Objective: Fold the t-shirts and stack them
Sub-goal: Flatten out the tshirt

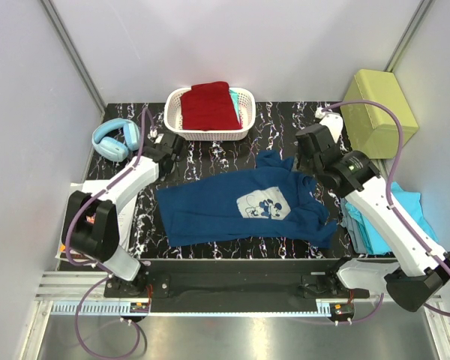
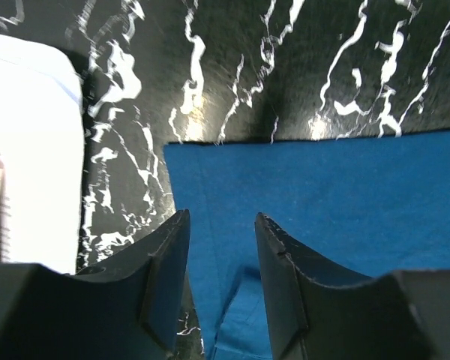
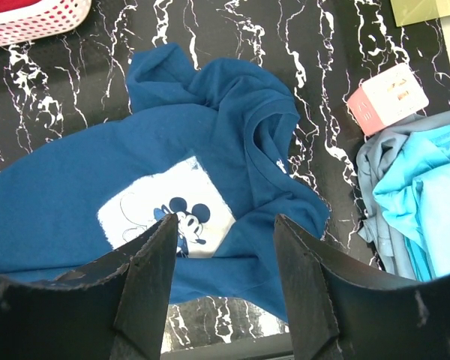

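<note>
While the light-blue headphones [image 1: 116, 139] lie at the far-left edge of the black marbled table [image 1: 285, 124], the left gripper [image 2: 221, 285] hangs low over the left corner of the navy t-shirt [image 1: 225, 214]. Its fingers are parted by a modest gap with nothing pinched, and its wrist view shows blue cloth and a folded hem under that gap (whether the tips touch the fabric I cannot tell). The navy tee lies spread across the middle of the table, front up, hem to the left and collar to the right, with the white cartoon-mouse print [image 1: 264, 204] showing. Its left part is fairly flat, while the collar end is rumpled and one sleeve is bunched toward the far side. Behind it, at the far edge, a white basket [image 1: 172, 112] holds a folded dark red t-shirt [image 1: 208, 105], with a strip of turquoise cloth [image 1: 235, 101] along that shirt's right side. The right gripper [image 3: 221, 277] hovers above the collar end of the navy tee, spread wide and empty. Further right, a small pink-and-white block [image 3: 386, 97] sits on the table just beside a pile of turquoise t-shirts [image 1: 394, 217] edged with grey cloth. An olive-green box [image 1: 379, 101] stands in the far-right corner.
</note>
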Robot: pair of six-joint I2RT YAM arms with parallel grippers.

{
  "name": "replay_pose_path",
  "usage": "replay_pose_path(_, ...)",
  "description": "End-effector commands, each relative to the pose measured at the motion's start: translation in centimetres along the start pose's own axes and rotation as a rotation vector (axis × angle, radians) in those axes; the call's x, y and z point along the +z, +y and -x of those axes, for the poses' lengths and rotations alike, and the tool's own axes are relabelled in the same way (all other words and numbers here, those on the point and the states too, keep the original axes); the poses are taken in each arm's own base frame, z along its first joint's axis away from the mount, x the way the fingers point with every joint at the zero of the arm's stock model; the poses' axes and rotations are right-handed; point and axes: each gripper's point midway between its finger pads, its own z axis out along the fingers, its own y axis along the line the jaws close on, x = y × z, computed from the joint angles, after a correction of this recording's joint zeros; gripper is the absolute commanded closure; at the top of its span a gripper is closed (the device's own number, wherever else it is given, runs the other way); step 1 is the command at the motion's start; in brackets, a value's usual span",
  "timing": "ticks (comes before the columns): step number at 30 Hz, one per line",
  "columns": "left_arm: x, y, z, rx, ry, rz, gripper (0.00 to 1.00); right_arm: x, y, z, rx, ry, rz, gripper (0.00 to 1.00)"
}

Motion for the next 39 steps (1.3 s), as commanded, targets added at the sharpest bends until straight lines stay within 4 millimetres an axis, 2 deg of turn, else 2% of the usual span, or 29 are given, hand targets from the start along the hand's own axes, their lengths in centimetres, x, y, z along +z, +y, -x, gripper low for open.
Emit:
replay_pose_path(1, 0.6, -1.0, 0.2, -0.051, -0.009, -0.071, 0.55, -0.6, -0.6, 0.2, 0.005, -0.024, 0.010, 0.39)
replay_pose_path(15, 4.1, -1.2, -3.4, -0.027, 0.102, -0.079, 0.53, -0.5, -1.1, -1.1, 0.012, -0.002, 0.005, 0.39)
replay_pose_path(19, 5.0, -1.1, -3.7, -0.018, 0.125, -0.071, 0.51, -0.4, -1.2, -1.5, 0.009, 0.004, 0.004, 0.39)
replay_pose_path(28, 6.0, -0.8, -2.9, -0.012, 0.119, -0.054, 0.50, -0.1, -1.7, -2.4, 0.005, 0.019, -0.010, 0.39)
replay_pose_path(31, 6.4, -0.7, -2.9, -0.011, 0.128, -0.051, 0.55, 0.0, -1.7, -2.5, -0.001, 0.020, -0.013, 0.39)
replay_pose_path(39, 7.3, -0.5, -2.7, 0.013, 0.142, -0.035, 0.92, 0.4, -1.5, -2.4, -0.009, 0.019, -0.018, 0.39)
